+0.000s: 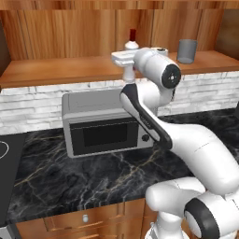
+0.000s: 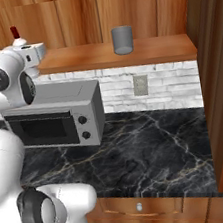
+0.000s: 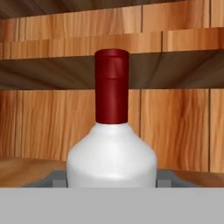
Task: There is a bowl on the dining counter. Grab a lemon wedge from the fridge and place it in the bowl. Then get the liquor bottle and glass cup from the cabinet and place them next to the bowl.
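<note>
I have the jaws on either side of the liquor bottle (image 3: 112,159), but I cannot tell if they clamp it. It stands upright on the cabinet (image 1: 56,70) shelf, near the middle; the glass cup (image 1: 187,51) is well apart, toward the right end.

This is a home kitchen, rendered rather than filmed. A grey microwave (image 1: 105,122) stands on a black, white-veined marble tabletop (image 1: 84,179) against a backsplash of pale stone brick (image 2: 165,83) with a wall socket (image 2: 140,85) set into it, and brown wooden base cabinets with small round knobs (image 2: 139,207) run below the tabletop edge. Above, a warm brown wooden wall cabinet (image 1: 60,32) with a plank shelf (image 2: 140,52) holds a whitish liquor bottle (image 3: 112,153) with a dark red cap and a grey glass cup (image 2: 122,40), the sort of things a household keeps, and the dark edge of a cooktop (image 1: 7,154) shows at the far left.
</note>
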You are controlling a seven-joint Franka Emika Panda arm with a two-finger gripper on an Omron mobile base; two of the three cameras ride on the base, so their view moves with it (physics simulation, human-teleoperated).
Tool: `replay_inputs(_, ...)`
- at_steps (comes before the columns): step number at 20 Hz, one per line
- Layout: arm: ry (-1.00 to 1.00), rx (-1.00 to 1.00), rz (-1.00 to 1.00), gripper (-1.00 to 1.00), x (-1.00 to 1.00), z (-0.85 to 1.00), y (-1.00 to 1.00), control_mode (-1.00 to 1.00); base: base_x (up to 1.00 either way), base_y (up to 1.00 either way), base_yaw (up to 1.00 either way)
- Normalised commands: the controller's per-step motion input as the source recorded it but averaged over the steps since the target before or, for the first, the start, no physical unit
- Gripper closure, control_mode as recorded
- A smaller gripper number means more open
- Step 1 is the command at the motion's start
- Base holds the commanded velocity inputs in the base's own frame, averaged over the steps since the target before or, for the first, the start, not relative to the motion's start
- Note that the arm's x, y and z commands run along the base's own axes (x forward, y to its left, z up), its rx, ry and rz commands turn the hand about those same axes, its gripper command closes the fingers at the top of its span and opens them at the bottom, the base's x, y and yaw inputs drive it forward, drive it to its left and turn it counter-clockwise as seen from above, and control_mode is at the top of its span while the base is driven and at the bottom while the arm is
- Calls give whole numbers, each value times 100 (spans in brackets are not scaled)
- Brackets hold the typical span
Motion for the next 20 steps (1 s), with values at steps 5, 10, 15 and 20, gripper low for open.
replay_inputs(5,8,0,8,100,-99,10,-2,-100,0,0,0)
replay_inputs(10,3,0,11,100,-97,19,-7,-100,0,0,0)
replay_inputs(15,-2,0,22,100,-92,10,-12,-100,0,0,0)
replay_inputs(20,-7,0,32,100,-82,0,-12,-100,0,0,0)
